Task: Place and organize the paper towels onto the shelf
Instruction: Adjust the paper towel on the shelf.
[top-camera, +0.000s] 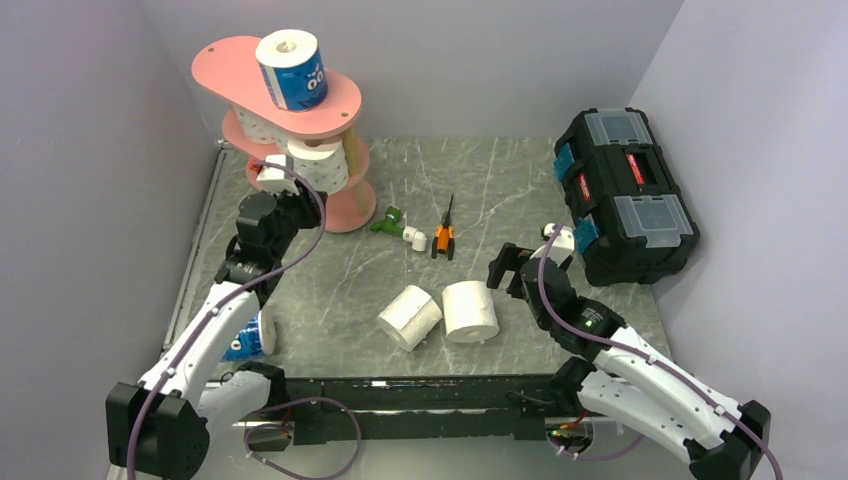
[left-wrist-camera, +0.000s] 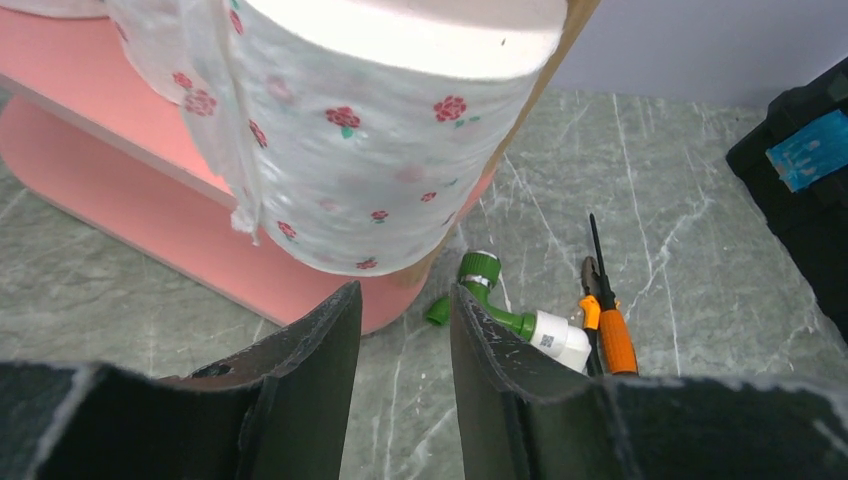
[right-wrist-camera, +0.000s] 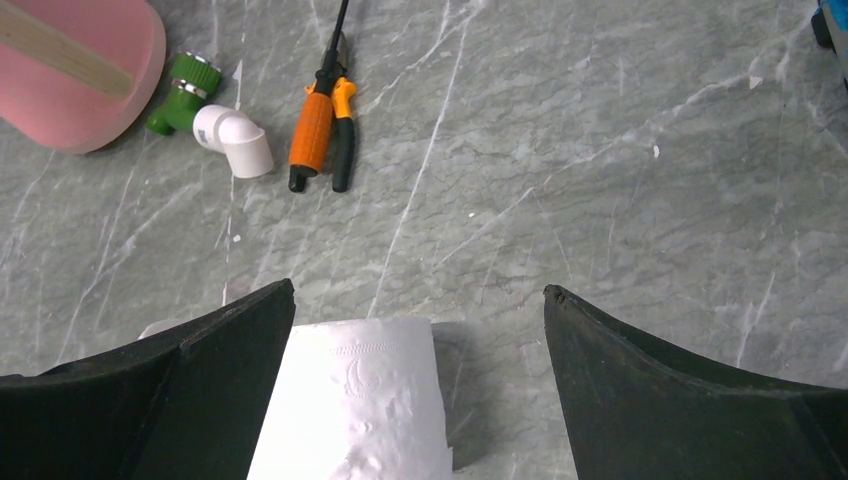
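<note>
The pink shelf (top-camera: 225, 65) stands at the back left, and a blue-wrapped paper towel (top-camera: 292, 70) rests on its top board. A pink-dotted roll (left-wrist-camera: 370, 130) sits on a middle board (left-wrist-camera: 80, 110). My left gripper (left-wrist-camera: 405, 300) hovers just below and in front of this roll, its jaws narrowly apart with nothing between them. Two plain white rolls (top-camera: 410, 316) (top-camera: 470, 310) lie on the table. My right gripper (right-wrist-camera: 420, 290) is open wide over the right one (right-wrist-camera: 350, 400), which lies close to the left finger. Another blue-wrapped roll (top-camera: 245, 338) lies beside the left arm.
A black toolbox (top-camera: 625, 195) stands at the right side of the table. A green-and-white plastic tool (top-camera: 400, 225) and orange-handled pliers (top-camera: 443, 232) lie on the table between the shelf's foot and the right gripper. Walls close in on three sides.
</note>
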